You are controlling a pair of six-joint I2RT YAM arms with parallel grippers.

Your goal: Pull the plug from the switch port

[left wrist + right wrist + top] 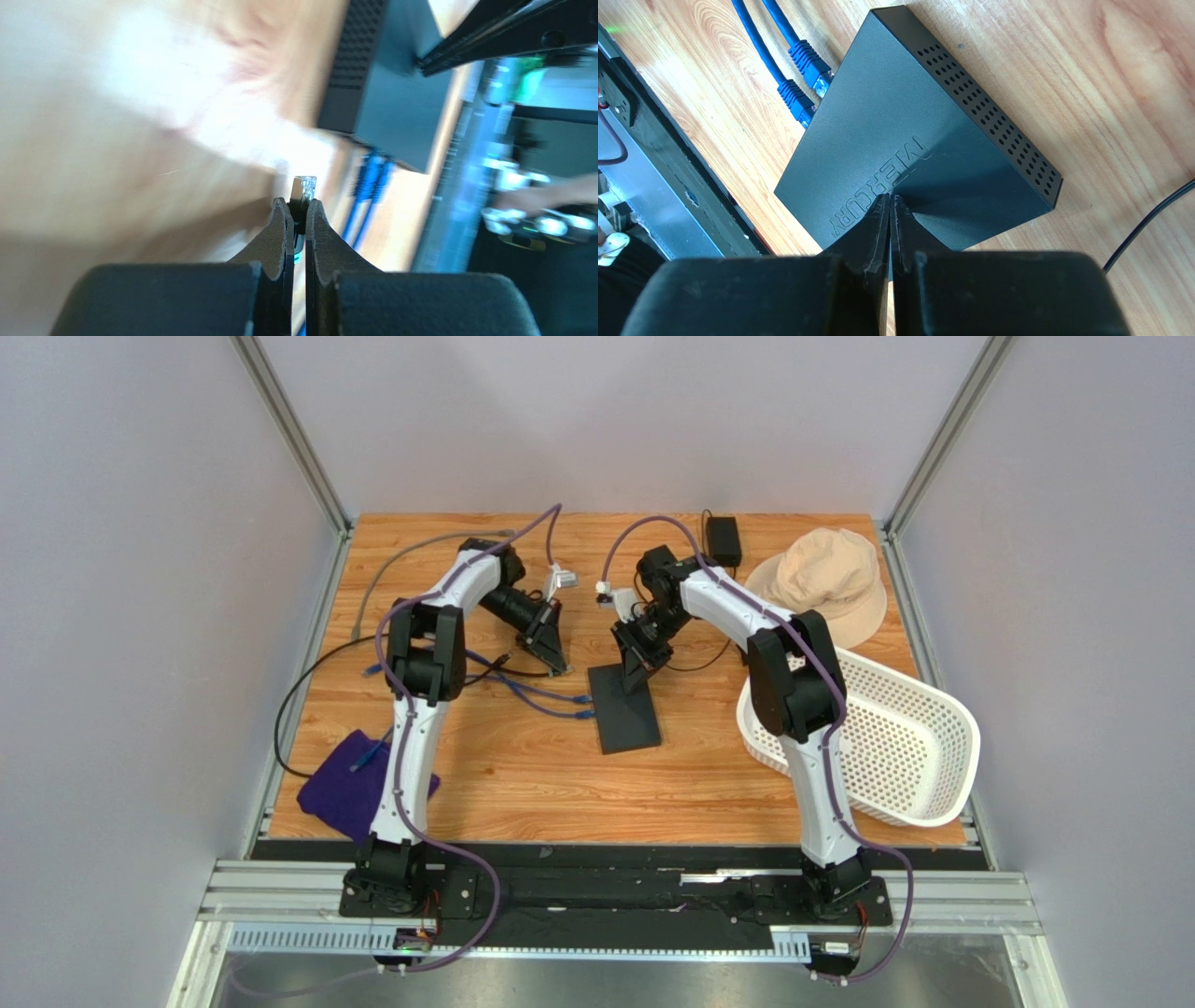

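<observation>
The switch (626,711) is a flat black box lying mid-table; in the right wrist view the switch (913,133) shows a vented side. My right gripper (890,199) is shut and empty, with its tips resting on the switch's top; overhead, the right gripper (636,664) stands over the far end. My left gripper (298,204) is shut on the plug (304,187). Its clear tip is bare and apart from the switch (382,84). Overhead, the left gripper (554,661) hangs just left of the switch. Two blue plugs (801,77) sit at the port side.
A beige hat (828,581) and a white basket (877,735) lie on the right. A small black adapter (723,541) sits at the back. A purple cloth (351,781) lies front left. Blue cables (540,695) trail left of the switch.
</observation>
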